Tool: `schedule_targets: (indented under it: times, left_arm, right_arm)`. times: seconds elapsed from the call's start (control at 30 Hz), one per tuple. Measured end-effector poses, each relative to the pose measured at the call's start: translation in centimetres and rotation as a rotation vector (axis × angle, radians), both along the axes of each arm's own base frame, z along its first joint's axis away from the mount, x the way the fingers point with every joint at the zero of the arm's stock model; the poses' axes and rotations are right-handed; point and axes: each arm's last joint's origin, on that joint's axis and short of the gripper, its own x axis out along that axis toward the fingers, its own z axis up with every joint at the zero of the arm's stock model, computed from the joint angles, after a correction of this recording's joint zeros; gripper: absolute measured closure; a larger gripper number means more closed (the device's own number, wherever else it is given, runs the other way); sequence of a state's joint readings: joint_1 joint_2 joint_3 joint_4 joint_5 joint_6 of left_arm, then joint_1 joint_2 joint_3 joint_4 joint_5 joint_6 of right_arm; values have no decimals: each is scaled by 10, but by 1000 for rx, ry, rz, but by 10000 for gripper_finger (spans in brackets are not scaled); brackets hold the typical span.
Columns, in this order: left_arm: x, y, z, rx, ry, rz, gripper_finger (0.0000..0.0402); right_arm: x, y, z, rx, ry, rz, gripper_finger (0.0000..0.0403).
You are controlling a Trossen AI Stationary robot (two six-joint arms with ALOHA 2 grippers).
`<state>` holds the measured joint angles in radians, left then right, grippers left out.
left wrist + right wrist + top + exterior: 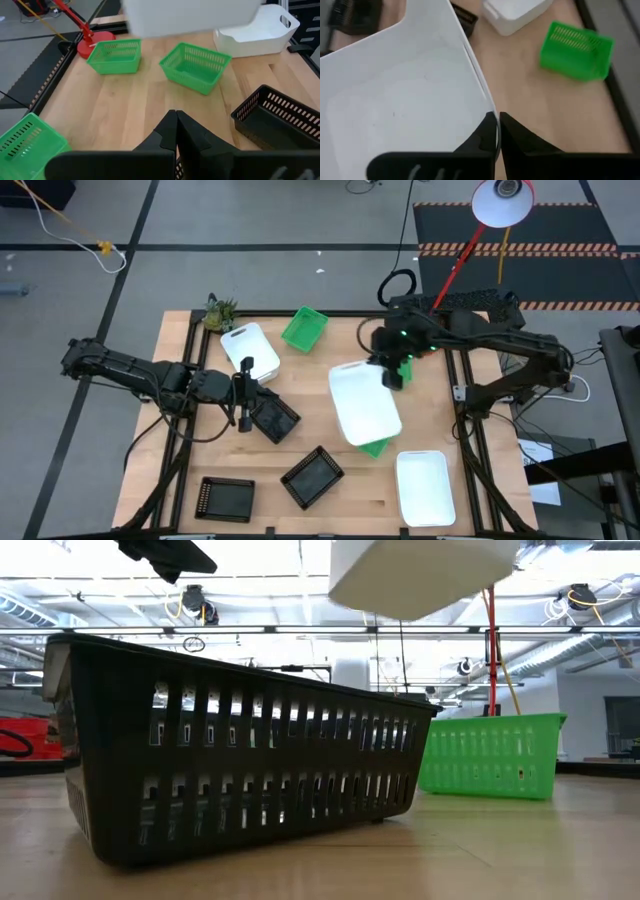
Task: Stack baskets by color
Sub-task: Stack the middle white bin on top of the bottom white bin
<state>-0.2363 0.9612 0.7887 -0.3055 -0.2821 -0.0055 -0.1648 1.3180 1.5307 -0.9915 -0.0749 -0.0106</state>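
high view: right fingers [393, 372] clamp a raised white basket [364, 404]; left fingers [243, 392] clamp nothing.

Probably lab: hazard-striped floor [520, 248]

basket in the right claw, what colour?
White. The right claw is shut on the rim of the white basket; right wrist view shows it best.

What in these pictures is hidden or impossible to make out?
- High view: a green basket is mostly covered by the white basket that the right hand holds up by its rim; only a corner shows.
- Low view: the lifted white basket is cut off by the top edge.
- Low view: the near black basket blocks what lies behind it.
- Left wrist view: the black basket on the table is cut off at the right edge.
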Motion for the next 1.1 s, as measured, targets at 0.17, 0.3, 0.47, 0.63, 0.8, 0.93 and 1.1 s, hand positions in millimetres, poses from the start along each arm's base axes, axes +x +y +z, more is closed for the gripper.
schedule_targets:
  times: [0.17, 0.3, 0.47, 0.63, 0.8, 0.93, 1.1]
  left_arm:
    - [0, 0, 0, -1, -5, 0, 398]
    - [1, 0, 2, -4, -20, 0, 398]
    - [1, 0, 2, -4, -22, 0, 398]
    - [1, 0, 2, -5, -21, 0, 398]
    - [1, 0, 2, -5, -21, 0, 398]
    - [1, 0, 2, -4, -20, 0, 398]
    - [1, 0, 2, -20, -20, 7, 398]
  right_arm:
    - [-26, 20, 10, 72, 15, -73, 401]
    - [-43, 38, 18, 102, 10, -78, 401]
    - [-63, 59, 22, 154, 27, -77, 400]
    - [-77, 78, 21, 189, 67, -124, 400]
    - [-88, 98, 18, 189, 108, -121, 400]
    - [-97, 113, 17, 178, 122, -117, 400]
    - [-108, 132, 5, 151, 147, -85, 400]
